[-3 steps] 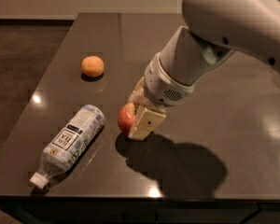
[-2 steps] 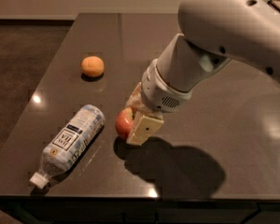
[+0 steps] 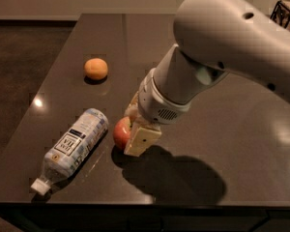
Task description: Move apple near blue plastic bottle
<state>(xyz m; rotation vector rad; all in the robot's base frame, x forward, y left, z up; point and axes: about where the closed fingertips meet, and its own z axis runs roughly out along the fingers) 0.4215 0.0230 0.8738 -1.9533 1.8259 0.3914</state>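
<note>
Blue plastic bottle, lying near-left on desk: white label panel, dark lettering, unreadable. No other text. Gripper just right of bottle, opening at apple.

Red-pink apple, bottle w/ blue-wht label, cream gripper on apple, orange fruit, dk table

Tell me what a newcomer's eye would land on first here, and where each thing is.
The big white robot arm reaches in from the upper right, its gripper down at the centre front of the dark table, opening at the apple. Just left of it in the view, a blue plastic bottle lies on its side, cap toward the near edge. A small orange fruit sits alone farther back on the left.
</note>
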